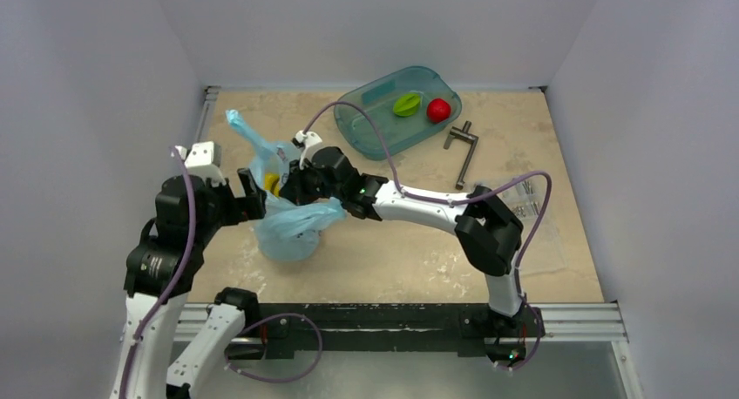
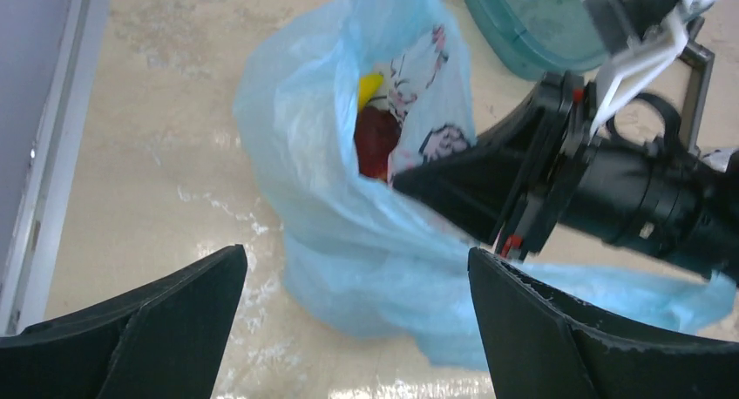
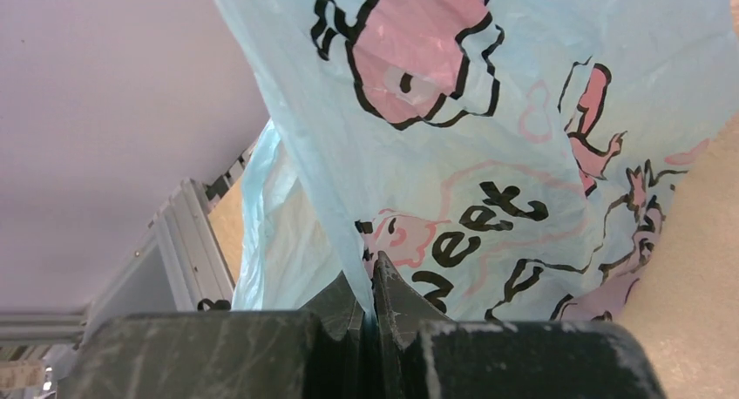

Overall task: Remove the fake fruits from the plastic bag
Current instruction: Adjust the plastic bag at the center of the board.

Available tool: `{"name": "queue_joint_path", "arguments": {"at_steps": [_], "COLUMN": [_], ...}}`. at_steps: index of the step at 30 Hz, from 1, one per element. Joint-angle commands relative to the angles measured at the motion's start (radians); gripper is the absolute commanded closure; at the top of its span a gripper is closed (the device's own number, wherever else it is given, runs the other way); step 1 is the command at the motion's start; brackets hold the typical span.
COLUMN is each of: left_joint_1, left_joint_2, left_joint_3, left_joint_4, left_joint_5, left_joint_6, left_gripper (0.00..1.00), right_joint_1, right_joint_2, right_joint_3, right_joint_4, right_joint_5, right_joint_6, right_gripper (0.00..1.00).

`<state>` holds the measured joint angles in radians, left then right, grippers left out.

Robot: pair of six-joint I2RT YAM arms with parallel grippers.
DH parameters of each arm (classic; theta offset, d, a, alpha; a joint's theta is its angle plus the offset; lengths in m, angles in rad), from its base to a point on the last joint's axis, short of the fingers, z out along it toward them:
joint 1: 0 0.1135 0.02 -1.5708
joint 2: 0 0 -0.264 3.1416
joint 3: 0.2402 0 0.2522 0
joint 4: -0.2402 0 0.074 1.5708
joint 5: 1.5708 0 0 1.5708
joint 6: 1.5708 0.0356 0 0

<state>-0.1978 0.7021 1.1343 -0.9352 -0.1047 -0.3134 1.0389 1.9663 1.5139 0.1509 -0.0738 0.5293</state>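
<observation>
The light-blue plastic bag (image 1: 290, 229) stands crumpled on the table between both arms, one handle sticking up at the back. In the left wrist view the bag (image 2: 349, 233) gapes open at the top. Inside it lie the yellow banana (image 2: 369, 87) and, just below, the dark maroon round fruit (image 2: 376, 142). A bit of the banana (image 1: 273, 183) shows from above too. My right gripper (image 3: 370, 273) is shut on a fold of the printed bag (image 3: 488, 155) wall at its mouth. My left gripper (image 2: 355, 260) is open, just short of the bag's near side, nothing between its fingers.
A teal tray (image 1: 375, 116) at the back holds a green ridged fruit (image 1: 406, 104) and a bright red round fruit (image 1: 438, 110). A grey metal handle (image 1: 464, 149) lies to its right. A clear packet (image 1: 521, 199) lies by the right arm. White walls enclose the table.
</observation>
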Motion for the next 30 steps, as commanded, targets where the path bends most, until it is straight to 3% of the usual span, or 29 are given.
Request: {"name": "queue_joint_path", "arguments": {"at_steps": [1,9,14,17,30], "left_joint_1": [0.000,0.000,0.000,0.000,0.000], "left_joint_2": [-0.076,-0.078,0.044,0.069,0.221], "left_joint_3": [-0.085,-0.184,-0.118,-0.094,-0.030], "left_joint_4": [-0.123,-0.153,-0.097,-0.043,0.085], "left_joint_5": [0.011,-0.070,-0.049,-0.016,0.078], "left_joint_6": [-0.123,-0.364,-0.360,-0.356,-0.408], "left_gripper": [0.00,0.04,0.05,0.00,0.00], "right_joint_1": [-0.041,-0.048,-0.047,-0.048,-0.048], "right_joint_2": [-0.068,-0.085,-0.106,-0.118,-0.158], "right_joint_3": [-0.045,-0.092,-0.124,-0.129,-0.161], "right_joint_4": [0.092,0.112,0.142,0.131,0.139], "right_joint_5": [-0.069,-0.110,-0.130,-0.127,-0.123], "right_joint_6": [0.045,0.066,0.079,0.073,0.078], "right_gripper": [1.00,1.00,1.00,1.00,1.00]}}
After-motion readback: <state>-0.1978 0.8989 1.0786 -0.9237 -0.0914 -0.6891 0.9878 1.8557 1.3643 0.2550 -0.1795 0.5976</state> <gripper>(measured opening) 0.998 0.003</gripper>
